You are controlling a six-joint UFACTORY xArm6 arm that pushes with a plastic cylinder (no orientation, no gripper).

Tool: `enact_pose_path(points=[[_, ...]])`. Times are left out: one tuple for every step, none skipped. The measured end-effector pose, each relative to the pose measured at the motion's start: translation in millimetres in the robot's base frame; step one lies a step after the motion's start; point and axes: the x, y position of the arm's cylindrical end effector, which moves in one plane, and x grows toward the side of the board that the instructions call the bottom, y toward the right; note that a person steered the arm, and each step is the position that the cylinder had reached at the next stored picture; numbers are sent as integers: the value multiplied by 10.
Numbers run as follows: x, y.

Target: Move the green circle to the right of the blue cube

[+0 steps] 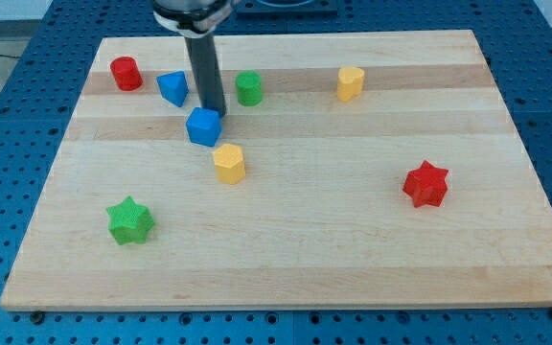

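Observation:
The green circle (248, 88) is a short green cylinder near the view's top, left of centre. The blue cube (203, 126) lies below and to the left of it. My rod comes down from the view's top and my tip (214, 112) ends just above the blue cube's upper right corner, between the cube and the green circle. The tip looks close to or touching the cube; it stands apart from the green circle, to its lower left.
A blue triangular block (172, 87) and a red cylinder (126, 73) lie at the upper left. A yellow block (228, 163) sits just below the blue cube. Another yellow block (351, 83), a red star (425, 184) and a green star (129, 220) lie further off.

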Motion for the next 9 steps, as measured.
enact_pose_path(points=[[368,338],[339,52],[22,-544],[256,182],[439,973],[10,1251],[-637,1151],[-754,584],[-638,68]])
